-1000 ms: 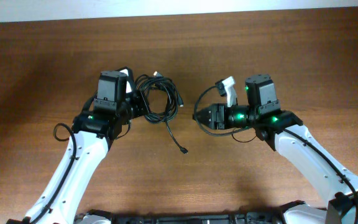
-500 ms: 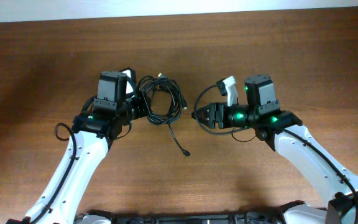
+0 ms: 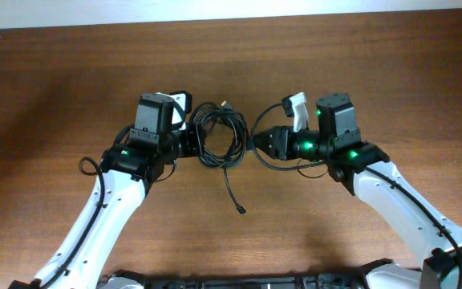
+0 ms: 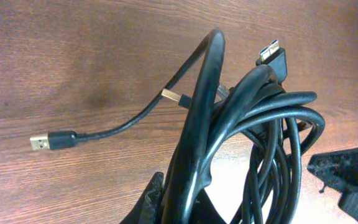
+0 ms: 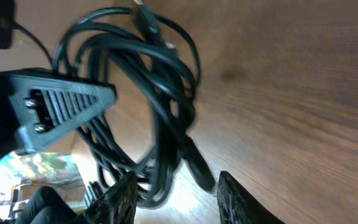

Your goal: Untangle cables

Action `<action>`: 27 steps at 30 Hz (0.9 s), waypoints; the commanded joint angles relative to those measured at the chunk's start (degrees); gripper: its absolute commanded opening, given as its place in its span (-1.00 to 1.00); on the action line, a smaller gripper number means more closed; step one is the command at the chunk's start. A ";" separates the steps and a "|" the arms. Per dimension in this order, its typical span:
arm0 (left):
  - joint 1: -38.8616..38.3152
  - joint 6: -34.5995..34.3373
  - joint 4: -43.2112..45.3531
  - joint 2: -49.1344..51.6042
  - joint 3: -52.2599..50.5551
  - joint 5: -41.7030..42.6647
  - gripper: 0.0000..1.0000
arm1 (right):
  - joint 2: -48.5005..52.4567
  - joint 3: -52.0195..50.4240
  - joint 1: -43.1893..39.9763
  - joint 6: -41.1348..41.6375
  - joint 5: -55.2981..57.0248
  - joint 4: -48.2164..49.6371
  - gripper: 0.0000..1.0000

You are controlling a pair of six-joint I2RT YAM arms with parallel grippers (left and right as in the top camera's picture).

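The cables (image 3: 219,136) are a black bundle of loops held up between the two arms. One tail hangs down to a plug end (image 3: 241,210) near the table. My left gripper (image 3: 195,144) is shut on the bundle's left side. In the left wrist view the cables (image 4: 253,118) rise from the jaws (image 4: 185,208), and a USB plug (image 4: 40,143) trails off to the left. My right gripper (image 3: 253,143) is open at the bundle's right edge. In the right wrist view the loops (image 5: 148,106) hang just in front of and partly between its fingers (image 5: 176,199).
The brown wooden table (image 3: 54,96) runs under both arms, with a pale wall edge (image 3: 231,10) at the back. The right gripper's finger (image 4: 347,180) shows in the left wrist view, and the left gripper (image 5: 48,106) shows in the right wrist view.
My left gripper has carried the bundle to the right. My right gripper has barely moved sideways. The hanging tail has swung slightly right and down.
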 commanded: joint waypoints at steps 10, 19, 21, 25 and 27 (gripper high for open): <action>-0.02 1.79 0.35 -0.81 0.79 2.80 -1.00 | -0.79 -0.17 10.47 5.22 15.30 1.16 -0.34; 0.11 1.79 0.81 -0.81 0.79 6.05 -1.00 | 3.23 -0.17 10.78 9.27 10.64 8.44 -0.92; 0.20 1.77 1.44 -0.81 0.79 3.67 -1.00 | 3.26 -0.17 10.67 9.18 4.37 11.19 -0.92; 0.52 -1.53 1.86 -0.81 0.79 -7.87 -1.00 | 3.26 -0.17 10.62 4.42 -8.72 14.10 -0.92; 1.22 -4.76 1.86 -0.81 0.79 -11.04 -1.00 | 3.26 -0.17 10.62 2.51 -12.83 15.30 -0.92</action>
